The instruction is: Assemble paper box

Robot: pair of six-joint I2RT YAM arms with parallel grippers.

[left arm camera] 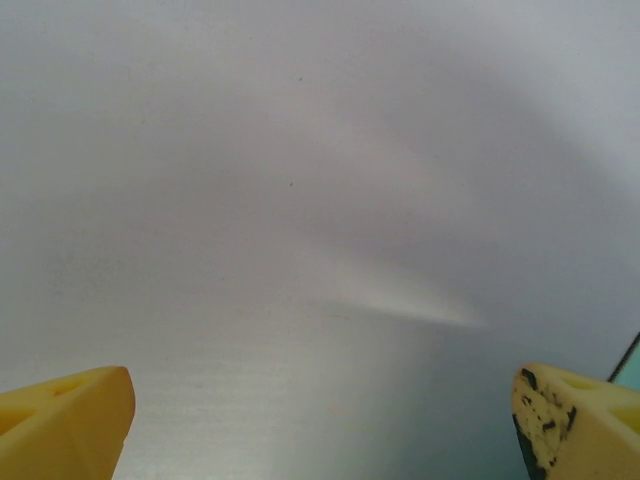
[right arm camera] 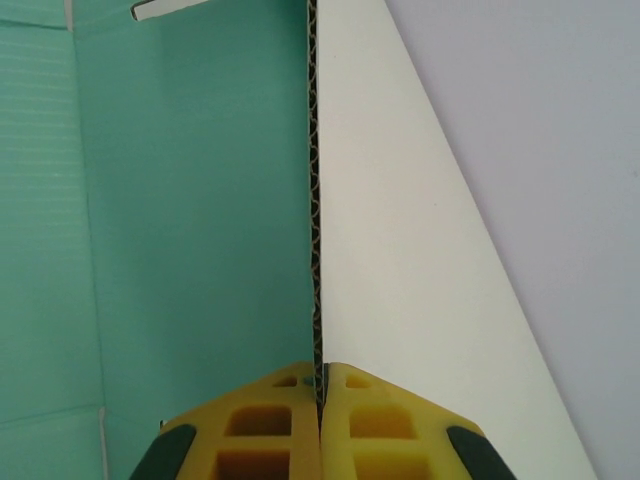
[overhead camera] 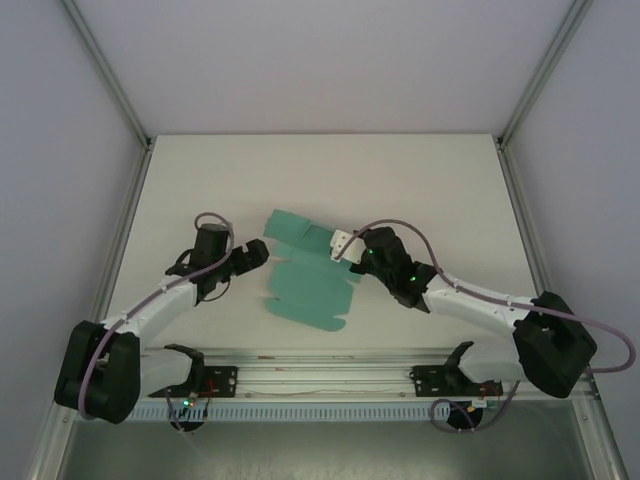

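The right gripper [right arm camera: 319,378], jaws pressed together, clamps the raised edge of one flap of the flat, die-cut, teal-green corrugated-card paper box [overhead camera: 310,290]; the flap is teal on one face and white on the other. The left gripper [left arm camera: 322,405] hovers just left of the sheet, its jaws spread wide with nothing between them. The sheet lies unfolded near the middle of the white rectangular table [overhead camera: 420,190].

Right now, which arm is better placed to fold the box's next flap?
Probably right. The right gripper is shut on a raised flap of the paper box; the left gripper hangs open over bare table beside the sheet's left edge.
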